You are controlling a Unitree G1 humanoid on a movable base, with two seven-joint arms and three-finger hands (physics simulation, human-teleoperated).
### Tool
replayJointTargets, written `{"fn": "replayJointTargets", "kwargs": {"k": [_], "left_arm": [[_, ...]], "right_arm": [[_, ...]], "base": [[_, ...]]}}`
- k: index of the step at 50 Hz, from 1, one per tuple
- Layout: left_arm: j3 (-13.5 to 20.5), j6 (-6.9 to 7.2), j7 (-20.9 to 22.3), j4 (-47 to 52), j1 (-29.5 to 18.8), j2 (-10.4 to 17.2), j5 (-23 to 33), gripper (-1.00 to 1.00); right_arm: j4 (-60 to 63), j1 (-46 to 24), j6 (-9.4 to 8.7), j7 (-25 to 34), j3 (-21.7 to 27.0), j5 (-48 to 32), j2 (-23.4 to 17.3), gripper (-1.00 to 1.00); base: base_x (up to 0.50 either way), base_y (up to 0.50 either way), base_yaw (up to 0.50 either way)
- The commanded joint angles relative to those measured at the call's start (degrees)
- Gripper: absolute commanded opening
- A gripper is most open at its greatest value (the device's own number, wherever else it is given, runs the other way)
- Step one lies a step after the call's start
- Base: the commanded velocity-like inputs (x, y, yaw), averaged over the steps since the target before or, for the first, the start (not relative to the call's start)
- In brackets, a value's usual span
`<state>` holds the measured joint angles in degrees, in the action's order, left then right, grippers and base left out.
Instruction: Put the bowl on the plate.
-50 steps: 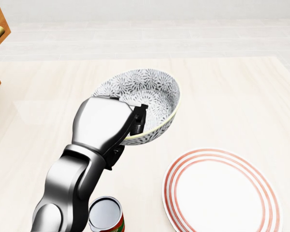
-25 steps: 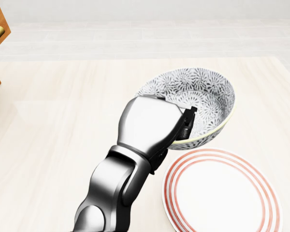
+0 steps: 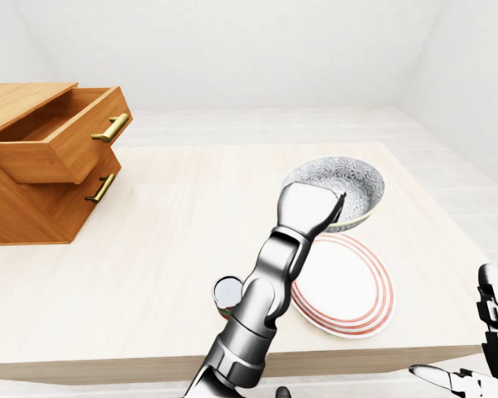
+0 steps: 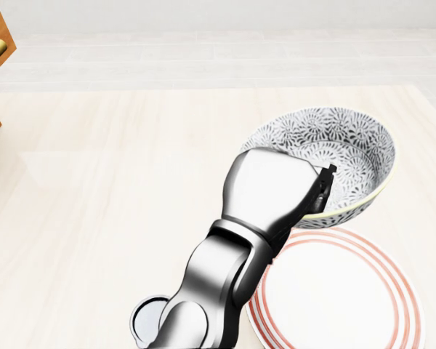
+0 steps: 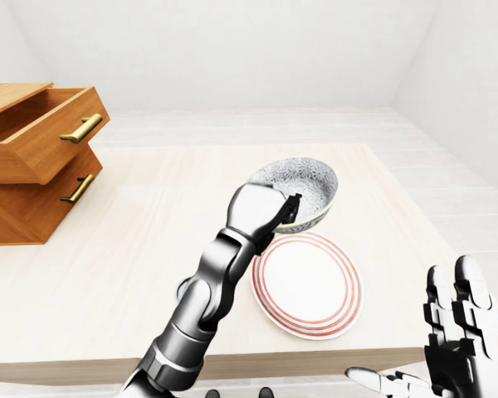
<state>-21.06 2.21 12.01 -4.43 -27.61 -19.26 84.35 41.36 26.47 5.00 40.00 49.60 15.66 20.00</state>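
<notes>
Left hand (image 4: 272,190) clamped on the lower-left rim of the patterned bowl (image 4: 349,142); one dark finger (image 4: 324,179) hooks over the rim into the inside, the rest of the grip hidden under the metal back of the hand. Bowl sits to the hand's upper right in the head view, tilted with its opening toward the camera, apparently clear of the table (image 4: 94,182). Directly below the hand and bowl in that view lies the red-ringed white plate (image 4: 349,305), flat on the table; the bowl's lower edge overlaps the plate's top rim, contact between them not discernible. Down along the forearm, to the lower left of the hand, a tin can (image 3: 228,293) stands upright, partly covered by the arm. Far to the hand's left, a wooden drawer chest (image 3: 33,191), top drawer (image 3: 70,137) pulled out, brass handles. Right hand (image 5: 458,336) at the bottom right of the right-eye view, off the table's edge, fingers spread wide, holding nothing.
</notes>
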Motion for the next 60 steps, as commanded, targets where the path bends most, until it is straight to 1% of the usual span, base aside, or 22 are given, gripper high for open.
{"fn": "replayJointTargets", "kwargs": {"k": [1, 7, 10, 11, 12, 15, 16, 17, 18, 19, 20, 22, 24, 29, 30, 38, 43, 45, 46, 48, 55, 60], "left_arm": [[-4.8, -1.71, -9.5, -3.7, 4.6, -0.7, 3.6, -1.0], [-6.6, -1.8, -17.2, -9.0, 6.6, -0.7, 7.0, -1.0], [-7.0, -2.39, -18.0, -9.5, 7.8, -0.7, 7.1, -1.0], [-7.3, -1.9, -22.9, -11.6, 6.8, -0.7, 9.3, -1.0], [-7.0, -1.93, -25.3, -13.3, 6.3, -0.7, 9.8, -1.0], [-6.0, -2.36, -26.7, -16.2, 5.8, -0.7, 9.9, -1.0], [-5.7, -1.78, -28.9, -16.7, 5.1, -0.7, 10.7, -1.0], [-5.4, -1.61, -29.1, -17.6, 4.8, -0.7, 10.8, -1.0], [-5.4, -0.62, -30.9, -18.3, 4.6, -0.7, 11.8, -1.0], [-5.3, 1.51, -33.8, -19.9, 3.9, -0.7, 13.8, -1.0], [-5.9, 2.14, -36.5, -22.4, 3.5, -0.7, 15.8, -1.0], [-6.0, 2.79, -39.1, -24.4, 3.7, -0.7, 17.1, -1.0], [-5.9, 2.79, -40.4, -25.5, 3.5, -0.7, 17.8, -1.0], [-7.1, 2.79, -40.7, -26.6, 4.7, -0.7, 19.2, -1.0], [-7.8, 2.53, -39.2, -26.5, 5.5, -0.7, 19.5, -1.0], [-12.1, 2.79, -38.5, -19.6, 12.5, -0.7, 21.4, -1.0], [-12.7, 2.2, -39.0, -18.5, 14.4, -0.7, 20.6, -1.0], [-13.8, 2.2, -38.4, -16.7, 15.8, -0.7, 20.9, -1.0], [-14.9, 2.72, -39.4, -15.2, 16.7, -0.7, 21.8, -1.0], [-16.8, 2.06, -38.0, -12.7, 19.3, -0.7, 21.7, -1.0], [-22.4, 2.79, -36.5, -5.3, 24.3, 2.0, 22.7, -1.0], [-23.1, 2.79, -36.4, -4.3, 24.6, 2.6, 21.8, -1.0]], "right_arm": [[-1.5, -0.2, 0.0, 0.0, 0.6, 0.7, 0.0, 1.0], [-1.2, 0.3, 0.0, 0.0, 5.3, 5.5, -1.1, 1.0], [-1.7, -0.3, 0.0, 0.0, 6.9, 6.6, -2.1, 1.0], [-1.9, -1.0, 0.0, 0.0, 7.4, 6.0, -1.9, 1.0], [-2.8, -1.8, 0.0, 0.0, 7.1, 3.3, -1.3, 1.0], [-7.3, -2.7, 0.0, 0.0, 6.1, -0.5, 0.0, 1.0], [-8.7, -2.5, 0.0, 0.0, 6.2, 1.5, 0.0, 1.0], [-9.4, -2.2, 0.0, 0.0, 6.3, 3.3, -0.2, 1.0], [-10.1, -1.9, 0.0, 0.0, 6.4, 4.2, -0.4, 1.0], [-10.3, -1.2, 0.0, 0.0, 6.3, 5.8, -0.7, 1.0], [-10.2, -0.7, 0.0, 0.0, 6.5, 7.9, -0.8, 1.0], [-11.0, -0.5, 0.0, 0.0, 6.5, 8.6, -1.0, 1.0], [-11.9, -1.3, 0.0, 0.0, 6.2, 7.6, -1.4, 1.0], [-12.7, -1.8, 0.0, 0.0, 4.1, 5.7, -1.8, 1.0], [-12.4, -1.5, 0.0, 0.0, 4.0, 6.1, -2.0, 1.0], [-11.3, -0.6, 0.0, 0.0, 4.4, 6.9, -2.3, 1.0], [-12.7, -1.6, 0.0, 0.0, 3.8, 5.1, -2.4, 1.0], [-14.2, -2.4, 0.0, 0.0, 3.0, 3.2, -2.9, 1.0], [-14.7, -2.6, 0.0, 0.0, 2.7, 3.0, -3.2, 1.0], [-14.7, -2.4, 0.0, 0.0, 2.1, 3.0, -3.6, 1.0], [-13.5, -1.8, 0.0, 0.0, 0.2, 1.6, -3.4, 1.0], [-14.2, -2.2, 0.0, -0.6, -0.2, 0.9, -4.3, 1.0]], "base": [[0.0, 0.0, 0.0], [0.0, 0.0, 0.0], [0.0, 0.0, 0.0], [0.0, 0.0, 0.0], [0.0, 0.0, 0.0], [0.0, 0.0, 0.0], [0.0, 0.0, 0.0], [0.0, 0.0, 0.0], [0.0, 0.0, 0.0], [0.0, 0.0, 0.0], [0.0, 0.0, 0.0], [0.0, 0.0, 0.0], [0.0, 0.0, 0.0], [0.0, 0.0, 0.0], [0.0, 0.0, 0.0], [0.0, 0.0, 0.0], [0.0, 0.0, 0.0], [0.0, 0.0, 0.0], [0.0, 0.0, 0.0], [0.0, 0.0, 0.0], [0.0, 0.0, 0.0], [0.0, 0.0, 0.0]]}}
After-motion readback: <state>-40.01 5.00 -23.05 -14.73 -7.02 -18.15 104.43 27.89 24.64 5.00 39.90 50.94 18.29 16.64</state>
